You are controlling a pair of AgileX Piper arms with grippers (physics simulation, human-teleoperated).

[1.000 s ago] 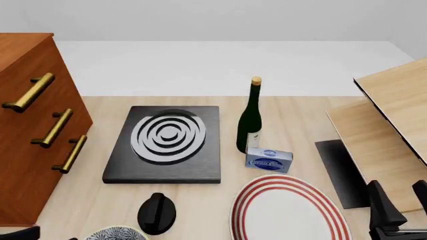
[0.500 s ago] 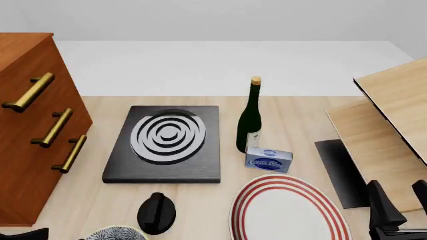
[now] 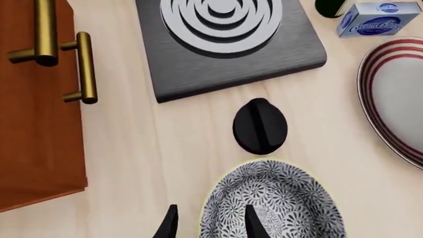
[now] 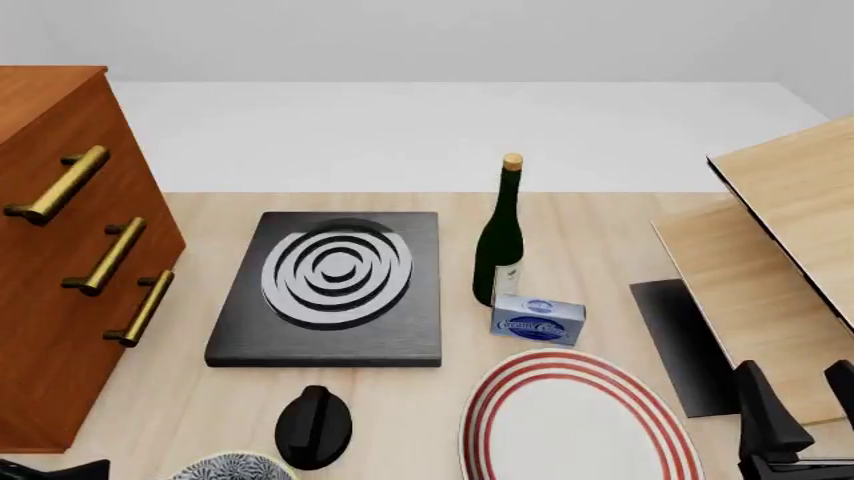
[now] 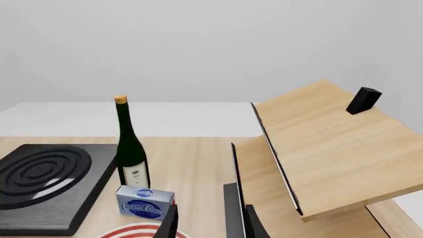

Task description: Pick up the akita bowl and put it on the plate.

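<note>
My left claw (image 3: 208, 225), released, straddles the bowl's (image 3: 281, 203) rim near the knob (image 3: 260, 126); right claw (image 5: 208, 223) released beside the plate (image 4: 577, 425).

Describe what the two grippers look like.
Both are plain black. The left gripper shows two slim, tapering fingers with pointed tips. The right gripper shows the same dark, narrow finger pair; from the front it looks blocky and angular. No cables or markings are visible.
</note>
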